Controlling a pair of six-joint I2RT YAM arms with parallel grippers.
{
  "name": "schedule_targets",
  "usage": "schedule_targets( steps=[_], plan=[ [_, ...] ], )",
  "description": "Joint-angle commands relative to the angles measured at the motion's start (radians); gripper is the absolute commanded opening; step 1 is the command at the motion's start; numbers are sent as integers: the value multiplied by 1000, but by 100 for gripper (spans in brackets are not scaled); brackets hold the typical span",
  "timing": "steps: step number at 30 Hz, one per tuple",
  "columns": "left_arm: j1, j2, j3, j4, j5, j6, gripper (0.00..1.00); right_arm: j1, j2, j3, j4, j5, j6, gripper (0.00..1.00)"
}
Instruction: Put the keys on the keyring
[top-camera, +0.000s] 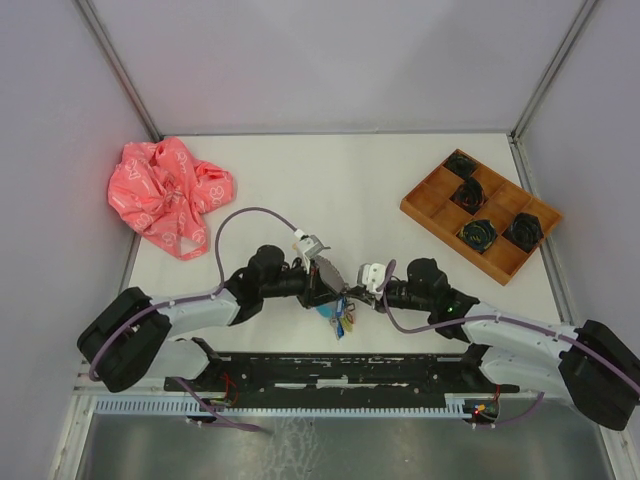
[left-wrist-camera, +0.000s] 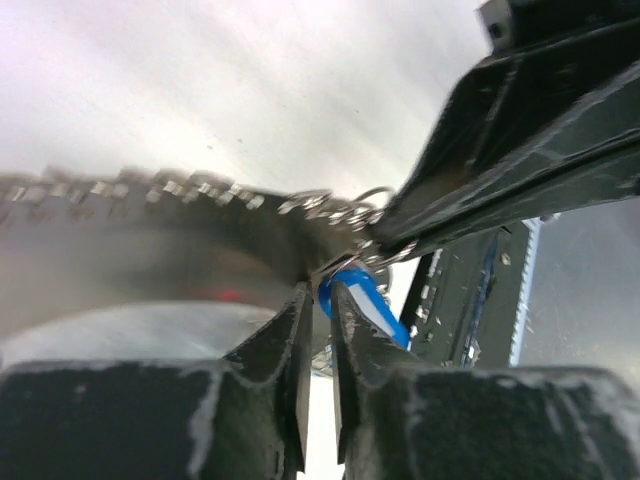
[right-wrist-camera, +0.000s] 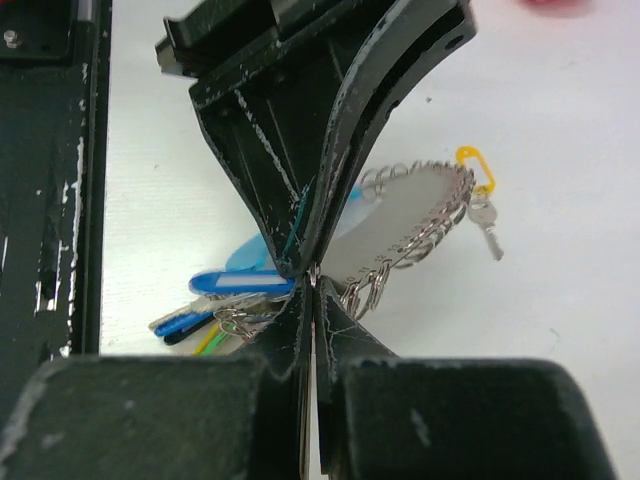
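Observation:
A grey ring plate (top-camera: 326, 270) edged with a row of small split rings (right-wrist-camera: 425, 235) hangs just above the table between the two arms. My left gripper (top-camera: 322, 290) is shut on its lower corner, right beside a blue key tag (left-wrist-camera: 370, 305). My right gripper (right-wrist-camera: 313, 290) is shut tip to tip against the left fingers (right-wrist-camera: 300, 150), pinching one small ring (right-wrist-camera: 314, 275). A bunch of keys with blue, yellow and green tags (right-wrist-camera: 225, 300) hangs under that corner. One key on a yellow clip (right-wrist-camera: 475, 165) hangs at the plate's far end.
A crumpled pink bag (top-camera: 165, 195) lies at the back left. A wooden compartment tray (top-camera: 440, 222) with several black objects (top-camera: 477, 234) sits at the back right. The black base rail (top-camera: 340, 365) runs along the near edge, just in front of the grippers.

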Motion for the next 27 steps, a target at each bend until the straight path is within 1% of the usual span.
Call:
schedule_targets(
  steps=[1, 6, 14, 17, 21, 27],
  plan=[
    [3, -45, -31, -64, -141, 5, 23, 0, -92, 47, 105, 30, 15, 1],
    [3, -157, -62, -98, -244, 6, 39, 0, -106, 79, 30, 90, 18, 1],
    [4, -400, -141, -147, -438, -31, 67, 0, -105, 137, -91, 198, 35, 1],
    [4, -470, -170, -160, -472, -32, 75, 0, -104, 162, -140, 224, 38, 1],
    [6, -510, -194, -157, -504, -48, 80, 0, -75, 187, -177, 232, 81, 1],
    [6, -489, -200, -160, -521, -77, 83, 0, 23, 222, -252, 257, 163, 1]
  ],
)
